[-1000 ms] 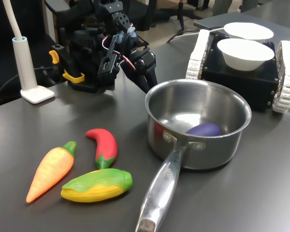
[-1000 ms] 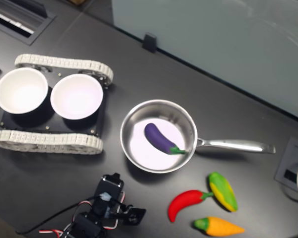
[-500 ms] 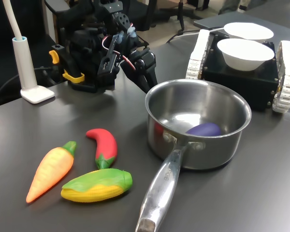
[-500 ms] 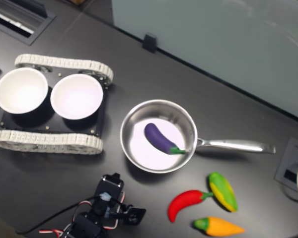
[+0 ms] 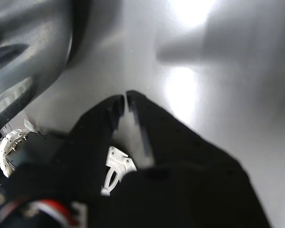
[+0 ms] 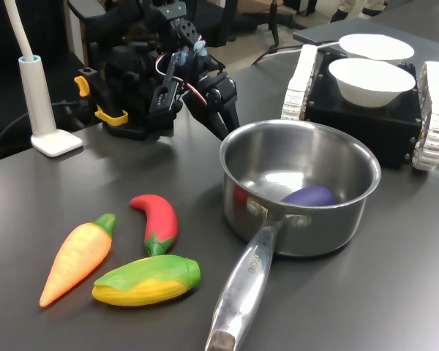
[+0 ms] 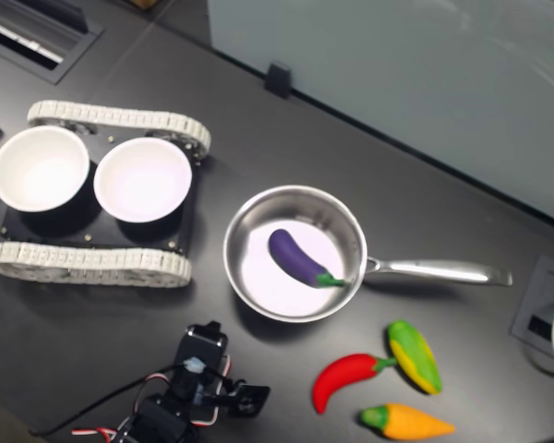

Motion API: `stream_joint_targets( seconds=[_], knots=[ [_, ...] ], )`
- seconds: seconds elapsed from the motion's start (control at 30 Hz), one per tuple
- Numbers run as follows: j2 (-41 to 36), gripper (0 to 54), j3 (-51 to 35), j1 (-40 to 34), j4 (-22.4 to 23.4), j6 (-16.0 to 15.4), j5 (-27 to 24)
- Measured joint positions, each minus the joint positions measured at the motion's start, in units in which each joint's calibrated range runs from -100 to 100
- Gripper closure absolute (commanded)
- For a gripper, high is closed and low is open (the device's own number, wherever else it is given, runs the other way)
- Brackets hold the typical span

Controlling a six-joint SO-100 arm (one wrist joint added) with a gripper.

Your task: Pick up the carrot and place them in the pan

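Note:
The orange carrot lies on the dark table beside a yellow corn and a red chili. The steel pan stands mid-table with a purple eggplant inside; its long handle points toward the first exterior view's bottom. My black gripper hovers just behind the pan's far rim in the first exterior view, well away from the carrot. Its fingers are together with nothing between them.
A corn and red chili lie next to the carrot. Two white bowls sit on a black tracked base. A white lamp stand is at the first exterior view's left.

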Motion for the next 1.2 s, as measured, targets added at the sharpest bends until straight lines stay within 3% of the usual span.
stream_joint_targets(
  seconds=[0.33,1.0,1.2],
  knots=[
    [0.00,53.5,-0.63,1.43,-0.34,0.00,0.00],
    [0.08,53.5,-10.41,3.96,5.35,0.00,1.32],
    [6.06,53.4,-16.83,4.51,5.95,0.00,2.20]
  ],
)
